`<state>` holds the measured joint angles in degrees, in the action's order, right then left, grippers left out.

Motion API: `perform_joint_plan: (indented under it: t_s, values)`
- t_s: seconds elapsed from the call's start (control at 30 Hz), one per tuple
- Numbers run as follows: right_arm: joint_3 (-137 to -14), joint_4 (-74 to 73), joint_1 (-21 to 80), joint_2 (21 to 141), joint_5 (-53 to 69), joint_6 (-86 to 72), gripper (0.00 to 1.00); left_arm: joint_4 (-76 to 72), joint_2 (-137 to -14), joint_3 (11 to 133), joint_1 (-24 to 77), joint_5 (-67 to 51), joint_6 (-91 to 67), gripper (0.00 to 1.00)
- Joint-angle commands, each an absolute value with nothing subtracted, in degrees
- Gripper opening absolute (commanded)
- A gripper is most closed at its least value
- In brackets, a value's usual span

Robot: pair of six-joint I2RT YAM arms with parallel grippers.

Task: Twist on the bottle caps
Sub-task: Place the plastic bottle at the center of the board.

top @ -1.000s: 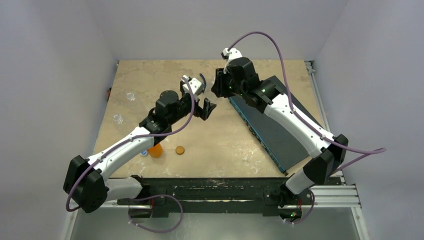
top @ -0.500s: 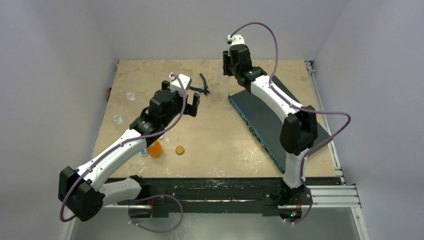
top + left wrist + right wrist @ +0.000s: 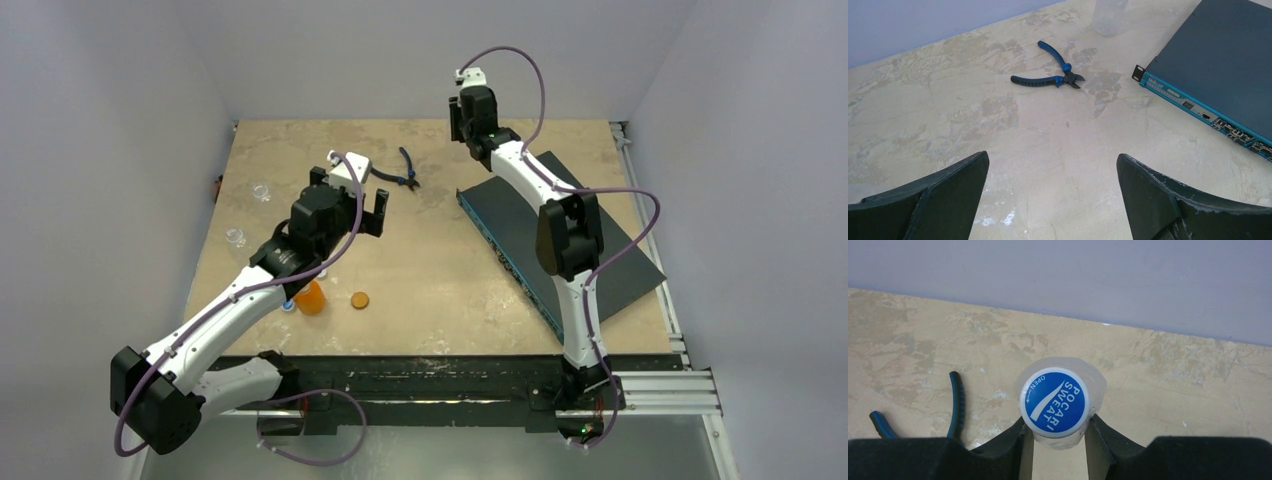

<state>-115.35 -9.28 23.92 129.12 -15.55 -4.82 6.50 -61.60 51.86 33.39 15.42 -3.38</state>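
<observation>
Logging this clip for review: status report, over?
Left claw open, empty. Right claw shut on clear plastic bottle, round blue screw cap seated on top. Blue-handled pliers on table, nothing blocking.

Left arm (image 3: 230, 300): stretched forward and inward from its base, wrist raised. Left tool (image 3: 1053, 167): fingers spread wide, nothing between them.
Right arm (image 3: 572, 250): elbow raised high, forearm reaching far forward. Right tool (image 3: 1058, 432): fingers closed on the neck of the bottle (image 3: 1096, 385).
</observation>
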Motion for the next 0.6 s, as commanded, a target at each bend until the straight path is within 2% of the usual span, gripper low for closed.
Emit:
perform_joint_plan:
  t_s: [0.0,0.57]
  values:
    - [-117.8,-6.2,23.7,127.6,-15.7,-3.3,0.11,6.6,-60.7,51.9,32.9,16.3,-2.5,1.0]
    - [-116.6,-7.5,23.3,128.3,-14.3,-4.0,0.34,6.8,-61.5,52.0,32.9,15.0,-2.9,1.0]
